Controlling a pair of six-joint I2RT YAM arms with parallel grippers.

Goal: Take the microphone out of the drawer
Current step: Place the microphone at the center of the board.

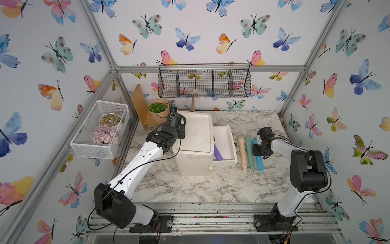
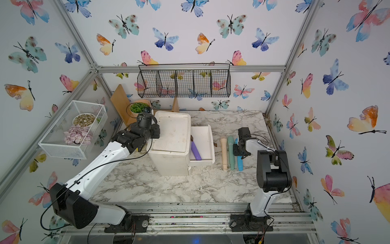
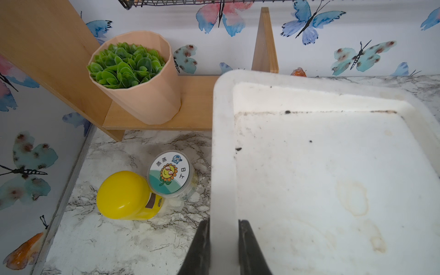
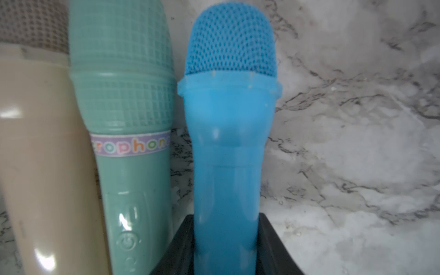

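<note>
On worktop [image 1: 190,186] stands white drawer cabinet [image 1: 195,135]; left tool [image 3: 223,222] pinches its rim. Its drawer [image 1: 226,135] is open toward right arm, w/ purple microphone [image 1: 217,152] (probably) inside, long axis front-to-back, left of right tool [image 4: 226,216]. That tool, the nearer one, clasps blue microphone [image 4: 228,142] on worktop.

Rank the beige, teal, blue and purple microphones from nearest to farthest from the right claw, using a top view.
1. Blue microphone, gripped in the right claw.
2. Teal microphone, right beside the blue one.
3. Beige microphone, at the row's end nearest the drawer.
4. Purple microphone, inside the open drawer.
</note>
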